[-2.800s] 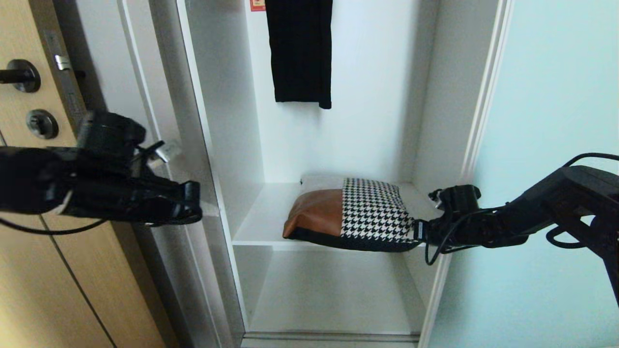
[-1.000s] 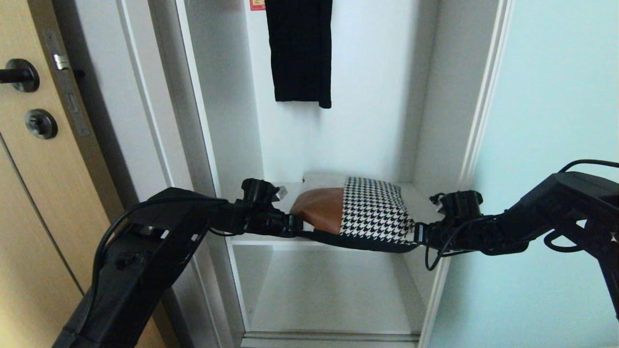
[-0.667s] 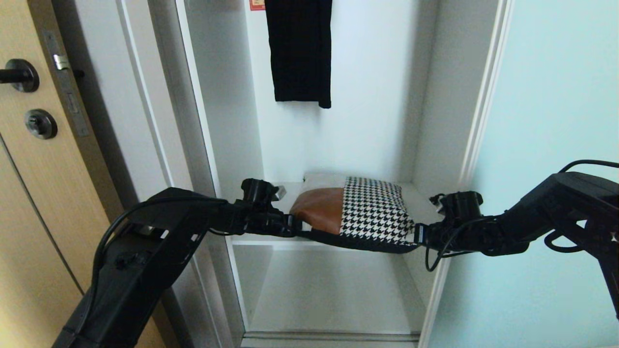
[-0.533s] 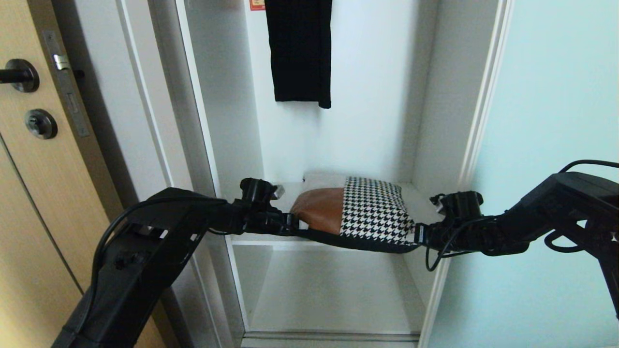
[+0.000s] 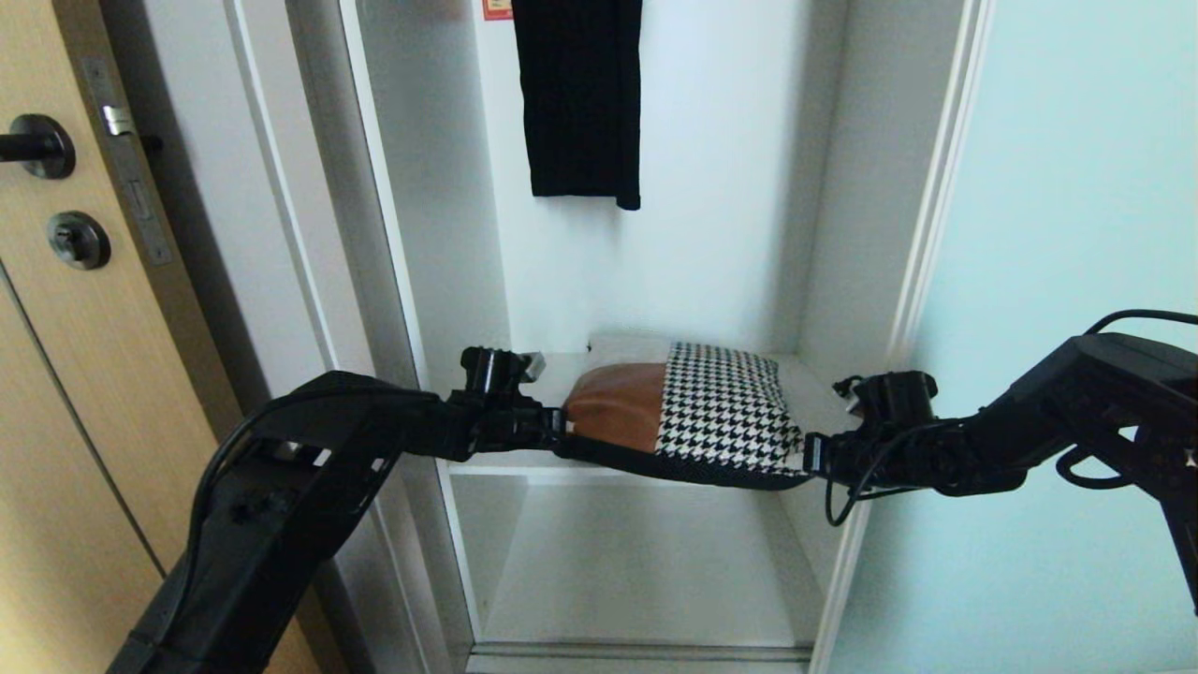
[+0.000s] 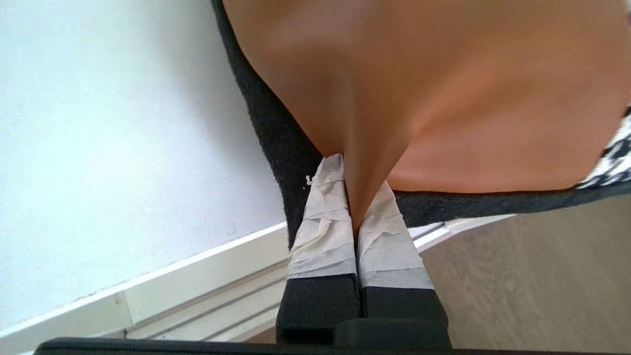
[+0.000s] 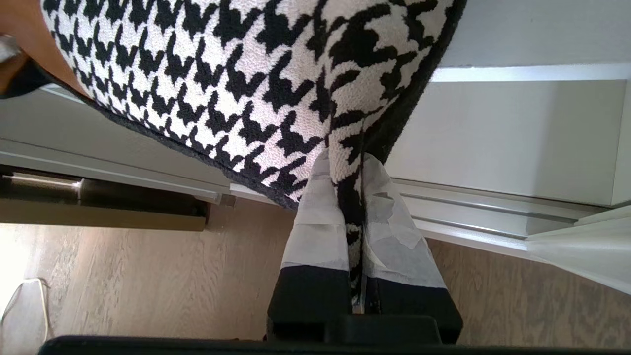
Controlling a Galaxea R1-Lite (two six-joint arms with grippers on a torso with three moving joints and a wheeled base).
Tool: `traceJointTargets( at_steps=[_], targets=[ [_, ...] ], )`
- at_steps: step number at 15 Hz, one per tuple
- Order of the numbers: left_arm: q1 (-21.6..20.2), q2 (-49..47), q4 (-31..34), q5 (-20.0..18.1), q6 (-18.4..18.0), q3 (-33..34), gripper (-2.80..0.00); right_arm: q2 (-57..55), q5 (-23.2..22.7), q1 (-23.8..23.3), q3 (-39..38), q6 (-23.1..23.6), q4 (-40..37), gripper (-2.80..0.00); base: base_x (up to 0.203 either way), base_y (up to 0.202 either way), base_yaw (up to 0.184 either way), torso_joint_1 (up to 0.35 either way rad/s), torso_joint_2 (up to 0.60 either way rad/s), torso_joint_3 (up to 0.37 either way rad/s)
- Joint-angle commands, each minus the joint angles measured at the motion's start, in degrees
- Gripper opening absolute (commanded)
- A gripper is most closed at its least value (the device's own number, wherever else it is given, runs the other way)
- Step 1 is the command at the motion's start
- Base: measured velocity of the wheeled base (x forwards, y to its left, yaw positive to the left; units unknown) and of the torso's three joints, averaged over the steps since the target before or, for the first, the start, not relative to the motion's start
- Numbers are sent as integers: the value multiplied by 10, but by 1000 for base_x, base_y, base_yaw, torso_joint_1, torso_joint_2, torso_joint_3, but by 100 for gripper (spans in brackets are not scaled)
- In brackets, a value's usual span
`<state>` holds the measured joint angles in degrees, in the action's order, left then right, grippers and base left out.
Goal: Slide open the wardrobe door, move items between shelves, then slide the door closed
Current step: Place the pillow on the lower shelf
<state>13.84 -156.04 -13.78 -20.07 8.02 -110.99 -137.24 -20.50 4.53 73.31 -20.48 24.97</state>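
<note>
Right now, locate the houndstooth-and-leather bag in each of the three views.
Head view: bag lies on the shelf, centre, between both grippers.
Left wrist view: its tan corner fills the top, pinched by the left gripper.
Right wrist view: its houndstooth end fills the top, pinched by the right gripper.
Shared landmark: the bag's black edge.

In the head view the black garment (image 5: 582,98) hanging above the bag (image 5: 683,412) is cut off by the top edge, as is a small red label (image 5: 498,9) beside it. The sliding door (image 5: 1076,281) runs off the right edge. The corners of the bag pinched between each gripper's taped fingers (image 6: 325,227) are hidden by them. The wood door's handle (image 5: 33,147) is cropped at the left edge.
</note>
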Motion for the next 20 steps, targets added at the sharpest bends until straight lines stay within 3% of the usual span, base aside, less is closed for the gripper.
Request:
traceJointTargets(
  at_steps=[1, 5, 7, 11, 15, 20],
  targets=[
    [0, -9, 0, 0, 1, 1, -280, 1, -2, -1, -2, -1, 2, -280, 0, 0, 0, 0, 0, 0],
    [2, 17, 38, -6, 13, 10, -280, 13, -8, -3, -9, -2, 2, -280, 0, 0, 0, 0, 0, 0],
    [5, 55, 64, -6, 46, 28, -280, 35, -16, -3, -26, -2, 3, -280, 0, 0, 0, 0, 0, 0],
    [37, 156, 41, -4, 112, 140, -280, 81, -21, 3, -61, -3, 8, -280, 0, 0, 0, 0, 0, 0],
    [89, 213, 17, 72, 136, 212, -280, 136, -22, 5, -90, -8, 3, -280, 0, 0, 0, 0, 0, 0],
    [107, 263, -4, 74, 169, 280, -280, 205, -35, 13, -193, -14, 29, -280, 0, 0, 0, 0, 0, 0]
  ],
)
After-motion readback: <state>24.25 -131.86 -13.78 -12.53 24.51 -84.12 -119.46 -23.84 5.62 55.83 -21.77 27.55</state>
